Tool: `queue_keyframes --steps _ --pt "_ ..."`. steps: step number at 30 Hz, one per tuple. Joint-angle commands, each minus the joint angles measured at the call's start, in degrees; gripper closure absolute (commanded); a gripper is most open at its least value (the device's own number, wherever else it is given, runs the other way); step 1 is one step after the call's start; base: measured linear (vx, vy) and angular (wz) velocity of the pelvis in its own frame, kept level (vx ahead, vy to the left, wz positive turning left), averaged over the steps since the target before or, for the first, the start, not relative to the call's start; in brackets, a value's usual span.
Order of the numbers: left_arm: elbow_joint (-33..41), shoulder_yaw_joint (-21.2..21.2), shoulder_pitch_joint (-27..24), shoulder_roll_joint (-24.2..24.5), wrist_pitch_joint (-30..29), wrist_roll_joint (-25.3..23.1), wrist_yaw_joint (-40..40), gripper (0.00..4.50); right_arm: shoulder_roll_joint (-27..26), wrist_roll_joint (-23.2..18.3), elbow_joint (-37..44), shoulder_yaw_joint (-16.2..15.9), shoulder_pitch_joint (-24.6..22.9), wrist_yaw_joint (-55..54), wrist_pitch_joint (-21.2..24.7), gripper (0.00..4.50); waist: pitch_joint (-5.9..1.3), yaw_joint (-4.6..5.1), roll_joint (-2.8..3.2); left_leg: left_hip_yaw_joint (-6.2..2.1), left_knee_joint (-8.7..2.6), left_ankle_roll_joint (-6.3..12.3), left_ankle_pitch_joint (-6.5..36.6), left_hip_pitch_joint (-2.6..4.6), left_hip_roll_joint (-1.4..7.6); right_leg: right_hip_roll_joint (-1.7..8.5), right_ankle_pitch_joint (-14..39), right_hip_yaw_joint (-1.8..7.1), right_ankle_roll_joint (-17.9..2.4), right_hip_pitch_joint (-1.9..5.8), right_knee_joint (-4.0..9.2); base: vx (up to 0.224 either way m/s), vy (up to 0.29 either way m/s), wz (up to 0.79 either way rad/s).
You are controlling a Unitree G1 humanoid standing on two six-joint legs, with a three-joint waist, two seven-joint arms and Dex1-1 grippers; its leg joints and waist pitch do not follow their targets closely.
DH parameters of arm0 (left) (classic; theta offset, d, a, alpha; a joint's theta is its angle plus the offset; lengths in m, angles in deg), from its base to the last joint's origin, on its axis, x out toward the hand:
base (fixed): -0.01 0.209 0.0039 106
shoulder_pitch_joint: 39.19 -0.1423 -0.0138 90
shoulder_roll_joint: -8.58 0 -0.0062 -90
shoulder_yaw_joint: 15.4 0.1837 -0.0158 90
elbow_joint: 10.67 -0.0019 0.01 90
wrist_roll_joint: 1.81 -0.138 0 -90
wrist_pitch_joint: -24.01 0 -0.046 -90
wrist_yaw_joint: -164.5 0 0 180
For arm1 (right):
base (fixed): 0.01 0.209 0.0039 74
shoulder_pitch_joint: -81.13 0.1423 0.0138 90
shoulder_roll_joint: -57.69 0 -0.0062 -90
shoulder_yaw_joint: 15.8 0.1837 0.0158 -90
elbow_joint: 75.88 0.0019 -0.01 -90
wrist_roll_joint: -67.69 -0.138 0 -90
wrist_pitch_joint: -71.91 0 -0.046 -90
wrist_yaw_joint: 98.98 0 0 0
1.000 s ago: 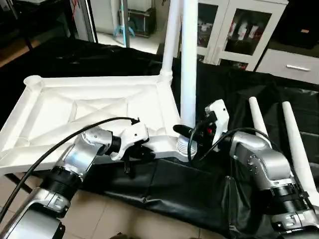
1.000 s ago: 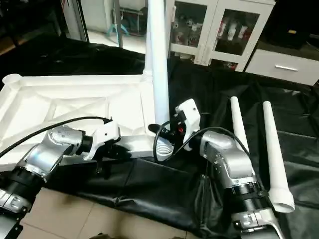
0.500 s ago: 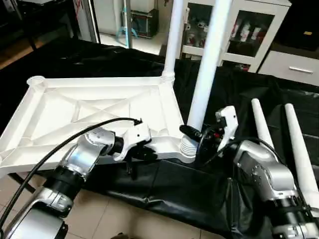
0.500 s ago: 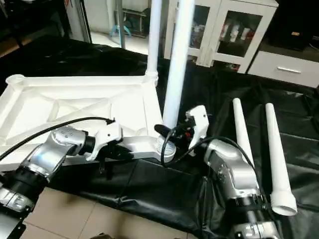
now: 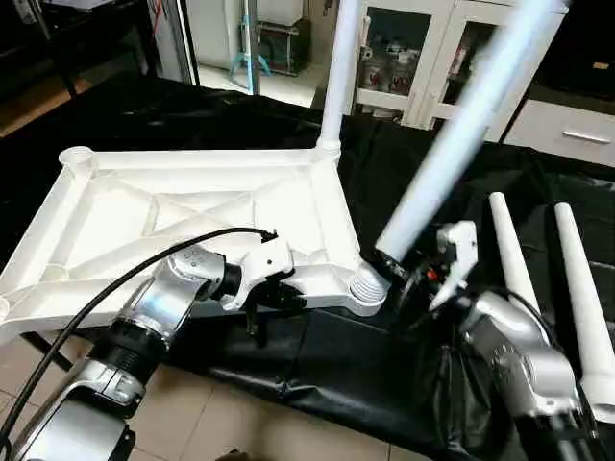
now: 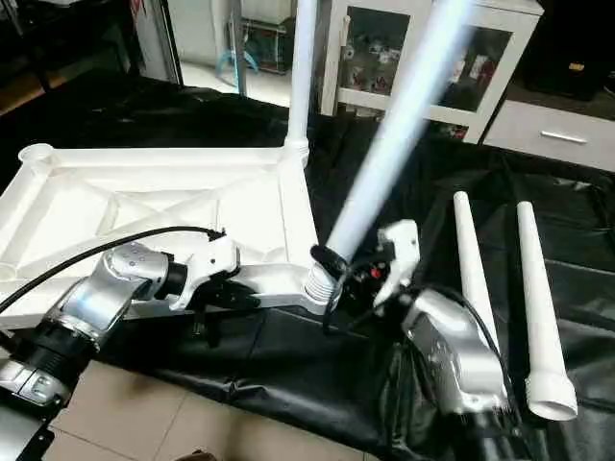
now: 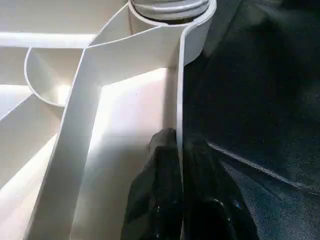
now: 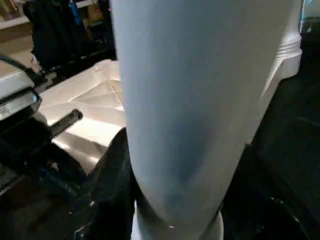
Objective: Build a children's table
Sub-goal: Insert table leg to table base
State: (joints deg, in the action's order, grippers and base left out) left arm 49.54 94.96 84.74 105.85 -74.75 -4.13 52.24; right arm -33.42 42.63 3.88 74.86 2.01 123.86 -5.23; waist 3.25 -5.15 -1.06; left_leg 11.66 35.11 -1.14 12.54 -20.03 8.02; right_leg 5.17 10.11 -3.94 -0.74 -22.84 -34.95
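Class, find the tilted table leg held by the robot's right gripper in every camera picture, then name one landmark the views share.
Left eye: tilted leg, right of centre.
Right eye: centre.
Left wrist: its threaded end in the corner socket.
Right wrist: close, across the middle.
Landmark: tabletop.

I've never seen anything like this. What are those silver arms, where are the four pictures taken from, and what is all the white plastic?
A humanoid robot is building a children's table. Two pictures come from cameras in its head, looking down over its arms; the other two from a camera on each wrist. The tabletop lies upside down on a black cloth. The left pincer pinches the tabletop's rim. The right pincer holds a leaning leg at a corner socket. One leg already stands upright; two spare legs lie alongside.
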Motion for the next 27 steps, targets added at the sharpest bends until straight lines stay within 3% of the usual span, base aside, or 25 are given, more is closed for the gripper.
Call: queue_keyframes --steps 1,5,11,20,21,27 --pt "-2.1 -1.8 0.8 0.1 0.2 0.4 -2.2 4.50 1.7 3.9 -3.4 -1.7 -3.2 -0.7 1.4 2.64 -2.78 0.08 -0.44 -3.17 -5.84 -1.01 17.3 0.50 5.69 5.60 23.7 3.72 -10.1 1.62 5.43 0.000 0.000 0.00" --pt "-2.5 -1.8 1.1 0.0 0.5 0.3 -2.4 4.50 2.7 5.7 -3.2 -3.6 -3.6 0.0 0.9 2.64 -2.72 0.19 -0.43 -3.38 -5.99 -1.42 19.0 0.66 5.76 5.61 27.7 3.68 -8.5 1.37 5.88 0.000 0.000 0.00" --pt "-2.9 -1.9 1.2 0.0 0.6 0.2 -2.4 4.50 5.5 9.0 -2.8 -7.0 -3.6 1.2 2.3 2.64 -2.71 0.19 -0.63 -3.34 -6.08 -1.04 19.0 0.57 5.71 5.59 27.8 3.72 -8.0 1.28 5.96 0.000 0.000 0.00" --pt "-2.8 -1.9 0.9 0.3 0.6 0.2 -2.0 4.50 9.6 12.0 -3.0 -13.0 1.1 5.1 7.5 2.64 -2.80 0.34 -0.90 -3.58 -6.30 -1.55 21.2 0.66 5.82 5.55 30.0 3.64 -6.9 1.04 6.20 0.000 0.000 0.00" --pt "-2.7 -1.9 0.8 0.3 0.6 0.3 -2.0 4.50 10.1 11.9 -3.1 -13.7 1.8 5.9 8.3 2.64 -2.82 0.35 -1.15 -3.65 -6.35 -1.45 21.0 0.66 5.85 5.54 30.0 3.61 -6.9 1.10 6.12 0.000 0.000 0.00" --pt "-2.3 -1.9 0.6 0.5 0.2 0.3 -1.6 4.50 10.9 11.4 -5.4 -15.1 5.3 7.8 13.4 2.64 -2.87 0.30 -1.35 -3.48 -6.34 -1.14 20.0 0.63 5.79 5.54 29.6 3.65 -7.1 1.06 6.28 0.000 0.000 0.00"
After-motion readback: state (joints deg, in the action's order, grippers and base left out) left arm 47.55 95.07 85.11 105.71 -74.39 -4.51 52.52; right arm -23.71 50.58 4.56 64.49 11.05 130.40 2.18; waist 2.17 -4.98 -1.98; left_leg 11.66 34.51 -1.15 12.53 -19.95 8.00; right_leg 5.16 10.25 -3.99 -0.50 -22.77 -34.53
